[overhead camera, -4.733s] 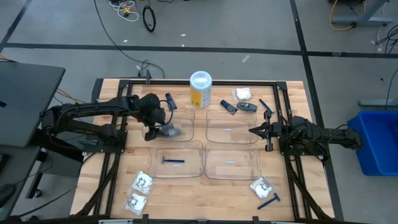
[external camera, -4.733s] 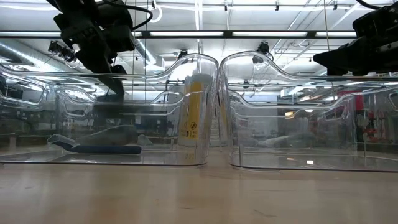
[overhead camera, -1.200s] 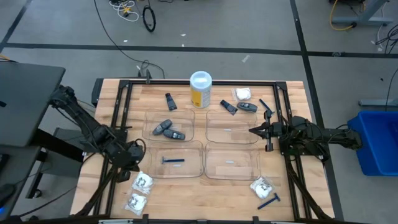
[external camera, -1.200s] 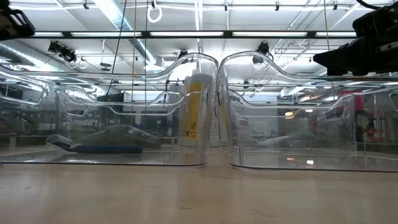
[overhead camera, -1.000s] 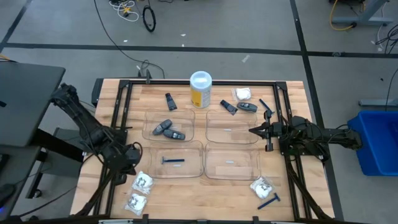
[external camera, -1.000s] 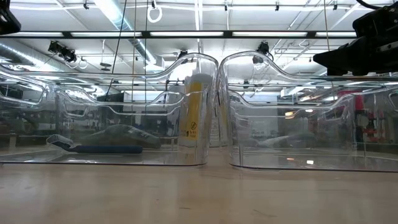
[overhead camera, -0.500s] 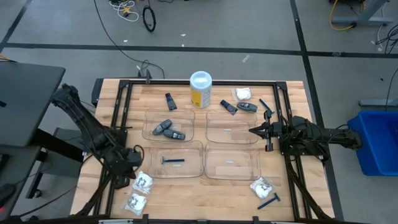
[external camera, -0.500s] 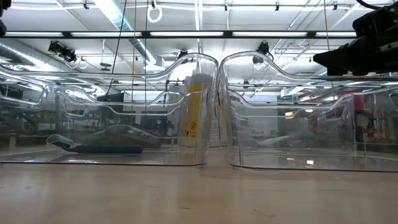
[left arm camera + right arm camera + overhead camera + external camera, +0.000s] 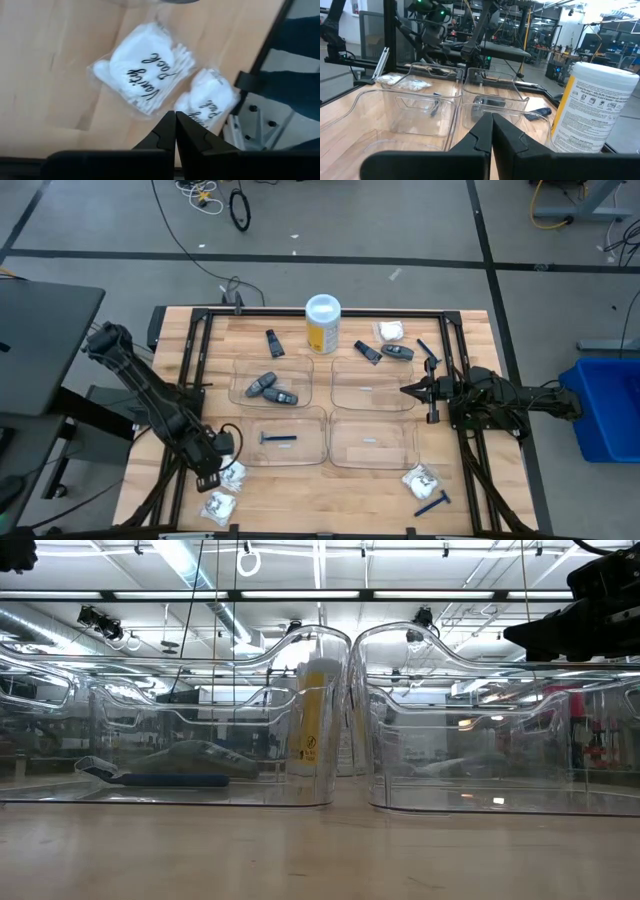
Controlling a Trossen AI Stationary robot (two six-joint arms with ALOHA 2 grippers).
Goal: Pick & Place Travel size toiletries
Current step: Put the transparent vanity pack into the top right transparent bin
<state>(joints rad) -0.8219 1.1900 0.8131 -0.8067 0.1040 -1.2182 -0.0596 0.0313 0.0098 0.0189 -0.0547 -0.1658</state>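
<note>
Left wrist view shows the left gripper [image 9: 175,120], fingers together, hanging over two white crinkly clear packets [image 9: 145,75] lying on the wooden table [image 9: 45,75]. Spreading the fingers first, then straddling one packet's puffy middle, looks wisest. Right gripper [image 9: 405,390] waits with fingers together.

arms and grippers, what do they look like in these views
Both arms are dark, nearly black, built of slim jointed links with cables running along them. The left gripper ends in two matte black fingers that taper to narrow wedge tips. The right gripper has the same black tapered fingers on a wide black bar. No markings show.
</note>
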